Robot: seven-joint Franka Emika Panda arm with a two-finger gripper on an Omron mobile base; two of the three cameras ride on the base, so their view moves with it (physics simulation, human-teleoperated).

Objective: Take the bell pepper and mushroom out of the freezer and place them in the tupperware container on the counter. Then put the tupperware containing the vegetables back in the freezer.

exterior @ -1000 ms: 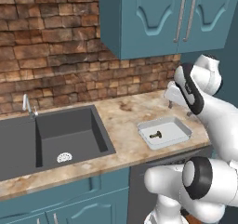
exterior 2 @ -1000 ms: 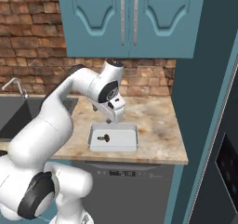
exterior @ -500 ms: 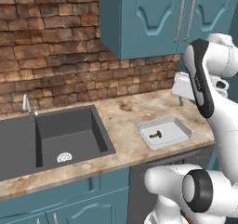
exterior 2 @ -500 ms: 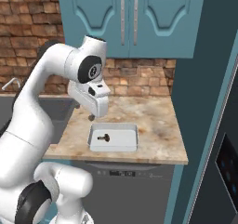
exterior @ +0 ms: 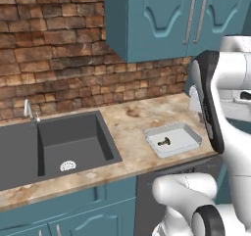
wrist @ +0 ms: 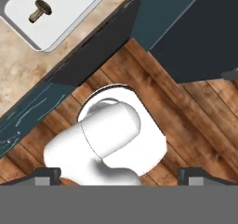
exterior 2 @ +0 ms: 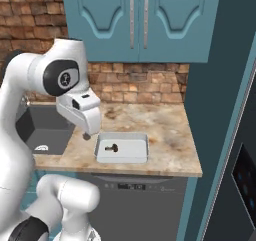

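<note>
I see the tray [exterior: 174, 138] sitting on the bench [exterior: 128, 129] near its right end, close to the front edge, to the right of the dark sink [exterior: 59, 144]. The mushroom [exterior: 163, 142] lies on its side inside the tray, toward the tray's left half; from the hand camera it shows as a small brown cap and stem on the pale tray floor [wrist: 51, 15]. The arm's hand hangs over the floor in front of the bench, just left of the tray in the right base view, with the fingers [wrist: 120, 174] spread wide and holding nothing; their two dark tips sit far apart at the bottom of the hand view. That camera looks down past the bench edge at the wooden floor [wrist: 195, 121]. The freezer [exterior 2: 227, 135] stands dark and tall at the right of the bench. I cannot find the pepper.
</note>
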